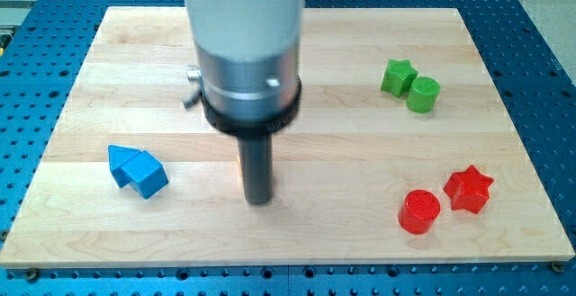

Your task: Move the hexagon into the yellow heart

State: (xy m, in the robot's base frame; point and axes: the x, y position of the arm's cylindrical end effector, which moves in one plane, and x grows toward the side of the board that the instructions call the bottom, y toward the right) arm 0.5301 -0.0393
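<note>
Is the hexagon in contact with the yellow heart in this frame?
Cannot tell. Neither shows; my tip stands alone at board centre, right of the blue blocks. The arm's housing may hide them.

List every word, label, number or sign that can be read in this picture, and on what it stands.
None: no readable text shows on the wooden board, the coloured blocks, the arm housing, my tip or the blue perforated table.

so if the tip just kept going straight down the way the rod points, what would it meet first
The rod points straight down, so my tip would meet only the wooden board it already seems to rest on. No block lies under it; the blue blocks sit apart on the view's left.
</note>
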